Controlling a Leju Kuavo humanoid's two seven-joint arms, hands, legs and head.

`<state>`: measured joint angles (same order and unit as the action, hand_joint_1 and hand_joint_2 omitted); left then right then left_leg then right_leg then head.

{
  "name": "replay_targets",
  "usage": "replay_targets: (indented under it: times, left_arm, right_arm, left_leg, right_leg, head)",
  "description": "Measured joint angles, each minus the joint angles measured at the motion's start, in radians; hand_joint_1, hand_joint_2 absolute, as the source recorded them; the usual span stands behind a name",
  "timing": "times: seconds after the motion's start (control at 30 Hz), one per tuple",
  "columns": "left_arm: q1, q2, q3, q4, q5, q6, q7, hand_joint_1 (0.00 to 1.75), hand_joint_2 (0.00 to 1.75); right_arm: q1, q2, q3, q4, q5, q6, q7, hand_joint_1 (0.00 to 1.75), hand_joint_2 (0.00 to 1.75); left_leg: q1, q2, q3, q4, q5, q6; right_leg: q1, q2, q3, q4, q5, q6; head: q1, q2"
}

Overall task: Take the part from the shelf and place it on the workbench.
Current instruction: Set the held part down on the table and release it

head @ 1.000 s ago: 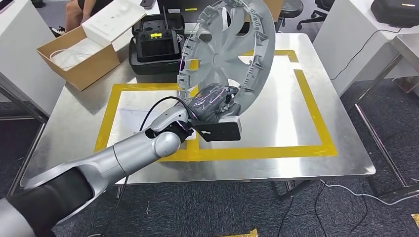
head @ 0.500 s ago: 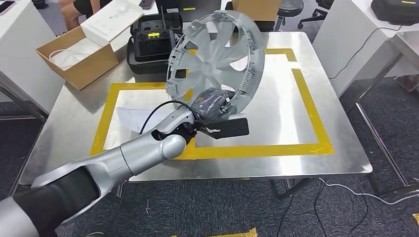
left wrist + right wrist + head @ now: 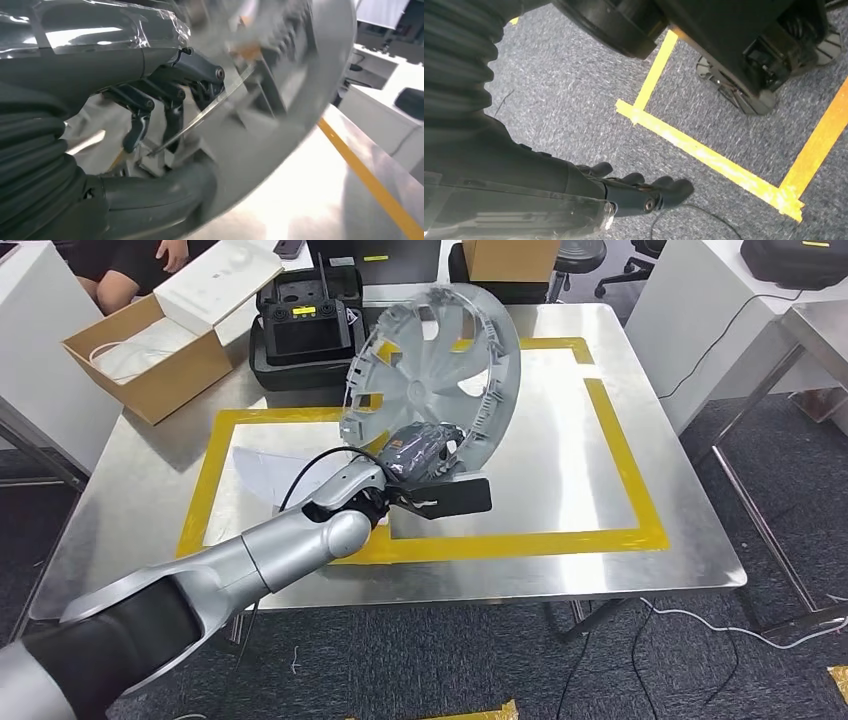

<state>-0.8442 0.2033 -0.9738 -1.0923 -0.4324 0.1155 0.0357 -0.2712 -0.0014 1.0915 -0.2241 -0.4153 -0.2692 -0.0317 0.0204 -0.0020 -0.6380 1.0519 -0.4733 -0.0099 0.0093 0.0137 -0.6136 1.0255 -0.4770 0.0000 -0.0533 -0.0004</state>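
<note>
The part is a grey plastic wheel cover (image 3: 430, 365), tilted on edge above the steel workbench (image 3: 560, 460), inside the yellow tape rectangle (image 3: 620, 440). My left hand (image 3: 425, 450) grips its lower rim, and the silver arm reaches in from the lower left. In the left wrist view the dark fingers (image 3: 165, 100) hook over the cover's (image 3: 280, 100) ribbed inner edge while the thumb presses from the other side. I cannot tell whether the cover touches the bench. My right hand (image 3: 639, 192) hangs over the carpet with its fingers stretched out, holding nothing.
An open cardboard box (image 3: 150, 355) sits on the bench's far left corner. A black case with a controller (image 3: 305, 325) stands just behind the cover. A white table (image 3: 700, 300) stands to the right, and a person (image 3: 130, 260) sits at the far left.
The wheel cover has come left and lower with my left hand, and it leans flatter toward the bench. The view has shifted slightly.
</note>
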Motion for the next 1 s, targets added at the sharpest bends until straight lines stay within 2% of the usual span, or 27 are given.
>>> replay_targets:
  times: [0.07,0.1,0.17,0.2,0.23,0.27,0.33,0.4,0.5,0.57,0.6,0.67,0.7,0.73,0.77,0.83,0.87,0.9,0.93,1.0]
  left_arm:
    - [-0.003,-0.002,0.001,0.007,0.007,0.003,-0.001,0.0,1.75]
    - [-0.004,-0.004,0.001,0.011,0.01,0.004,-0.002,0.0,1.75]
    - [-0.005,-0.006,0.001,0.016,0.013,0.003,-0.005,0.0,1.75]
    - [-0.004,-0.006,0.0,0.019,0.015,0.003,-0.009,0.0,1.75]
    - [-0.004,-0.006,0.0,0.022,0.019,0.003,-0.015,0.0,1.75]
    - [-0.004,-0.006,0.0,0.024,0.023,0.003,-0.023,0.0,1.75]
    - [-0.004,-0.006,0.001,0.027,0.033,0.004,-0.041,0.0,1.75]
    - [-0.004,-0.006,0.001,0.028,0.037,0.008,-0.052,0.0,1.75]
    - [-0.002,-0.005,0.002,0.03,0.04,0.011,-0.057,0.0,1.75]
    - [-0.001,-0.004,0.003,0.03,0.04,0.016,-0.061,0.0,1.75]
    - [-0.001,-0.003,0.003,0.03,0.04,0.021,-0.065,0.0,1.75]
    - [0.005,-0.001,0.003,0.031,0.033,0.045,-0.081,0.0,1.75]
    - [0.012,0.0,0.005,0.031,0.028,0.068,-0.091,0.0,1.75]
    - [0.021,0.002,0.008,0.03,0.023,0.101,-0.105,0.0,1.75]
    - [0.031,0.002,0.013,0.027,0.023,0.142,-0.122,0.0,1.75]
    - [0.049,0.003,0.035,0.013,0.042,0.233,-0.168,0.0,1.75]
    - [0.058,0.003,0.05,0.001,0.061,0.278,-0.196,0.0,1.75]
    - [0.068,0.002,0.067,-0.015,0.082,0.32,-0.225,0.0,1.75]
    - [0.081,0.0,0.085,-0.035,0.102,0.357,-0.249,0.0,1.75]
    - [0.111,-0.004,0.122,-0.082,0.131,0.414,-0.281,0.0,1.75]
  right_arm:
    - [-0.001,0.0,0.0,0.0,0.002,0.0,0.0,0.0,0.0]
    - [-0.002,0.0,0.0,0.0,0.003,0.0,0.0,0.0,0.0]
    - [-0.002,0.001,0.0,0.001,0.006,0.001,0.0,0.0,0.0]
    - [-0.002,0.001,0.001,0.001,0.007,0.001,0.0,0.0,0.0]
    - [-0.001,0.002,0.001,0.001,0.008,0.001,0.0,0.0,0.0]
    - [-0.001,0.002,0.001,0.001,0.008,0.002,0.0,0.0,0.0]
    - [-0.003,0.001,0.001,0.001,0.012,0.003,0.0,0.0,0.0]
    - [-0.006,0.0,0.001,0.001,0.015,0.003,0.0,0.0,0.0]
    - [-0.008,0.001,0.001,0.0,0.018,0.004,0.0,0.0,0.0]
    - [-0.008,0.0,0.001,0.0,0.018,0.006,0.0,0.0,0.0]
    - [-0.008,0.0,0.001,0.0,0.019,0.007,0.001,0.0,0.0]
    - [-0.008,0.0,0.001,0.0,0.02,0.009,0.001,0.0,0.0]
    - [-0.007,0.001,0.001,0.0,0.021,0.01,0.001,0.0,0.0]
    - [-0.006,0.001,0.001,0.0,0.022,0.012,0.002,0.0,0.0]
    - [-0.005,0.002,0.001,-0.001,0.022,0.013,0.002,0.0,0.0]
    - [-0.004,0.002,0.001,-0.001,0.022,0.015,0.003,0.0,0.0]
    - [-0.003,0.002,0.001,-0.001,0.022,0.015,0.003,0.0,0.0]
    - [-0.002,0.002,0.001,-0.001,0.022,0.014,0.003,0.0,0.0]
    - [0.0,0.002,0.001,-0.001,0.022,0.013,0.003,0.0,0.0]
    - [0.004,0.002,0.001,0.0,0.022,0.011,0.003,0.0,0.0]
  left_leg:
    - [0.005,0.0,0.001,-0.003,0.003,0.009]
    - [0.007,0.0,0.002,-0.003,0.004,0.012]
    - [0.007,0.001,0.002,-0.003,0.004,0.015]
    - [0.007,0.002,0.002,-0.003,0.004,0.015]
    - [0.007,0.002,0.002,-0.003,0.004,0.015]
    - [0.007,0.002,0.003,-0.003,0.004,0.015]
    - [0.007,0.002,0.005,-0.003,0.003,0.014]
    - [0.006,0.002,0.005,-0.005,0.005,0.007]
    - [0.006,0.003,0.007,-0.015,0.01,-0.013]
    - [0.005,0.004,0.002,0.0,-0.007,-0.021]
    - [0.004,0.003,-0.014,0.036,-0.032,-0.023]
    - [0.004,0.002,-0.066,0.154,-0.096,-0.023]
    - [0.004,0.002,-0.09,0.207,-0.116,-0.024]
    - [0.004,0.002,-0.1,0.231,-0.118,-0.025]
    - [0.004,0.002,-0.094,0.221,-0.102,-0.024]
    - [0.004,0.003,-0.034,0.109,-0.039,-0.021]
    - [0.003,0.004,-0.002,0.049,-0.017,-0.019]
    - [0.002,0.004,0.021,0.006,-0.006,-0.015]
    - [0.0,0.003,0.031,-0.013,-0.007,-0.012]
    - [-0.002,0.001,0.032,-0.016,-0.007,-0.002]
  right_leg:
    - [-0.002,-0.003,-0.014,0.034,-0.026,0.012]
    - [-0.004,-0.005,-0.033,0.078,-0.052,0.019]
    - [-0.01,-0.008,-0.093,0.204,-0.11,0.03]
    - [-0.012,-0.008,-0.117,0.253,-0.123,0.032]
    - [-0.014,-0.009,-0.126,0.269,-0.119,0.033]
    - [-0.015,-0.009,-0.117,0.247,-0.096,0.031]
    - [-0.015,-0.008,-0.056,0.118,-0.029,0.023]
    - [-0.011,-0.007,-0.004,0.013,0.004,0.013]
    - [-0.007,-0.006,0.009,-0.014,0.008,0.001]
    - [-0.01,-0.008,0.017,-0.033,0.02,-0.012]
    - [-0.011,-0.01,0.021,-0.043,0.025,-0.017]
    - [-0.008,-0.011,0.023,-0.047,0.029,-0.022]
    - [-0.006,-0.011,0.023,-0.046,0.028,-0.023]
    - [-0.005,-0.011,0.023,-0.045,0.028,-0.024]
    - [-0.005,-0.01,0.023,-0.042,0.027,-0.024]
    - [-0.005,-0.007,0.023,-0.033,0.021,-0.02]
    - [-0.004,-0.006,0.021,-0.025,0.016,-0.016]
    - [-0.003,-0.006,0.018,-0.019,0.013,-0.011]
    - [-0.002,-0.006,0.016,-0.016,0.01,-0.007]
    - [-0.003,-0.006,0.015,-0.015,0.009,0.0]
  head:
    - [0.003,0.0]
    - [0.005,0.0]
    - [0.006,0.0]
    - [0.006,0.0]
    - [0.006,0.0]
    - [0.006,0.0]
    - [0.006,0.0]
    - [0.006,0.0]
    - [0.005,0.0]
    - [0.003,0.0]
    - [0.002,0.0]
    - [0.001,0.0]
    - [0.001,0.0]
    - [0.001,0.0]
    - [0.001,0.0]
    - [0.001,0.0]
    - [0.001,0.0]
    - [0.002,0.0]
    - [0.002,0.0]
    - [0.002,0.0]
